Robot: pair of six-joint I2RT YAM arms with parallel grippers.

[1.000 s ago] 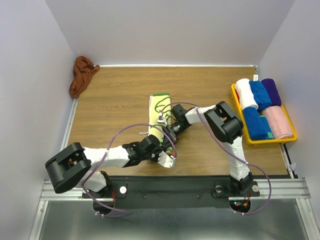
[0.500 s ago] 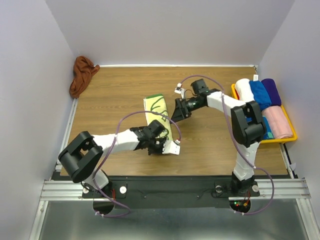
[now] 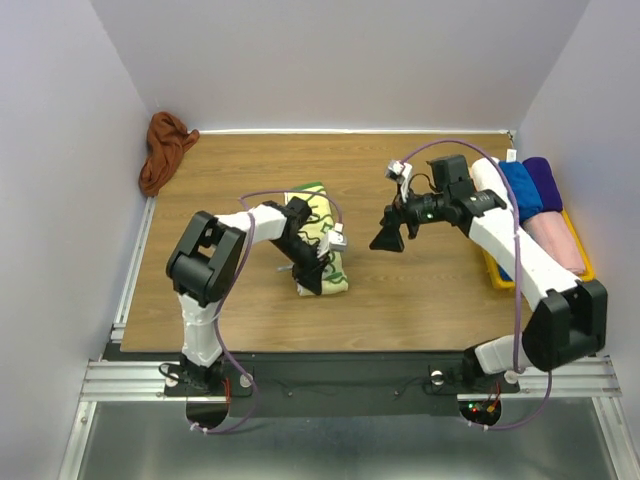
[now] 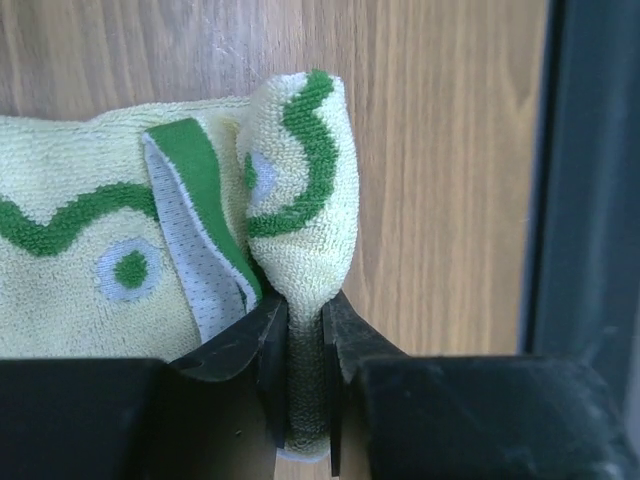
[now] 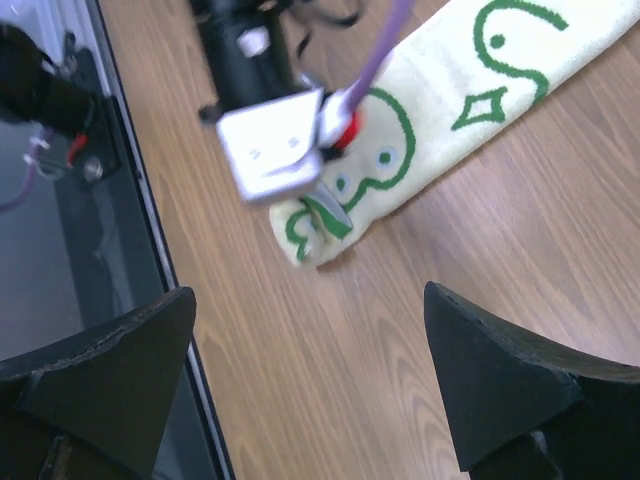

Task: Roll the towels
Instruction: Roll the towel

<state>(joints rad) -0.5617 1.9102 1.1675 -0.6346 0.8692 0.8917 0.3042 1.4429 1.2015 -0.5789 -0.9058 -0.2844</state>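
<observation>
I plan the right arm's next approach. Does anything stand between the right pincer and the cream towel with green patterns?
Nothing visible does. Only bare wooden table lies between the open right pincer and the cream towel. The left pincer is shut on a fold at the towel's near end, so that end is taken.

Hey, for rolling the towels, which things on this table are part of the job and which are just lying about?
Part of the job:
- cream towel, its fold pinched by the left tool
- rust-brown towel, crumpled in the far left corner
- right tool, open, holding nothing

Lying about:
- yellow tray
- in it: blue rolled towel, purple rolled towel, pink rolled towel
</observation>
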